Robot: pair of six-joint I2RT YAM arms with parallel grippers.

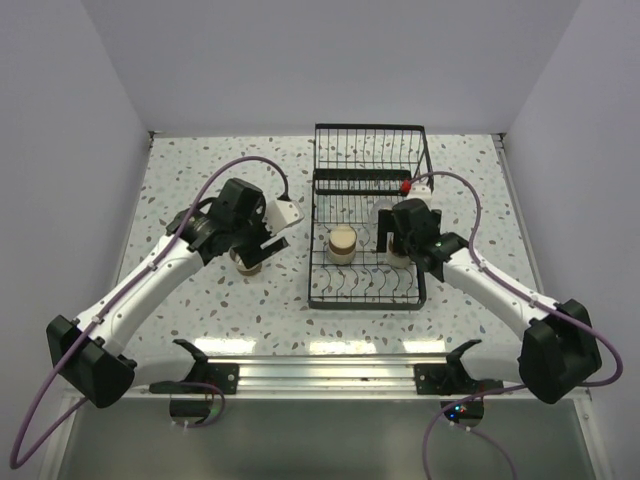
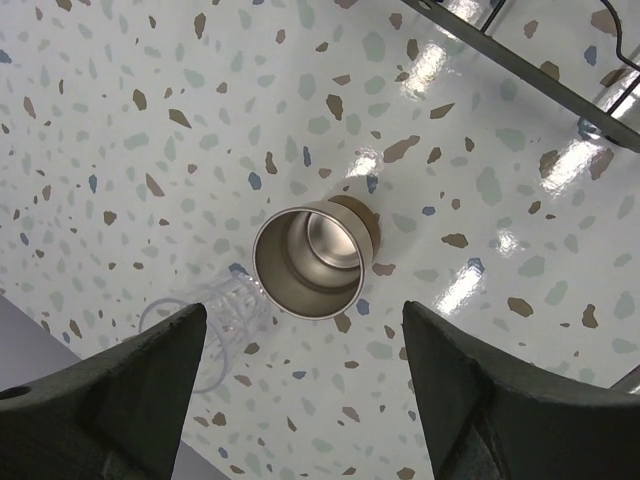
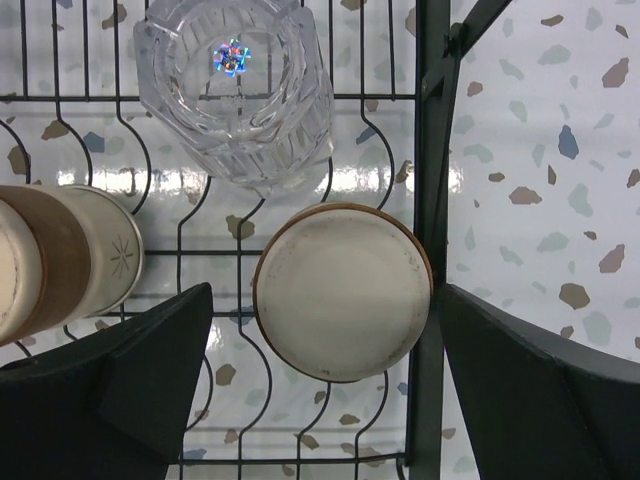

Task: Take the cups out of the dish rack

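Observation:
The black wire dish rack (image 1: 345, 290) stands mid-table. In the right wrist view a brown cup (image 3: 342, 292) sits upside down in the rack (image 3: 432, 200), pale base up, by its right rim. A clear cup (image 3: 238, 85) is beyond it and another brown cup (image 3: 60, 260) lies at the left, also seen from above (image 1: 342, 243). My right gripper (image 3: 325, 390) is open above the upturned cup, empty. My left gripper (image 2: 305, 400) is open and empty above the table. A brown cup (image 2: 308, 260) stands there mouth up, with a clear cup (image 2: 205, 325) beside it.
The rack's corner (image 2: 540, 75) crosses the top right of the left wrist view. The rack's taller basket section (image 1: 368, 150) is at the far end. White walls enclose the speckled table (image 1: 200, 170) on three sides. The white and red piece by the rack's right rim is part of my right gripper.

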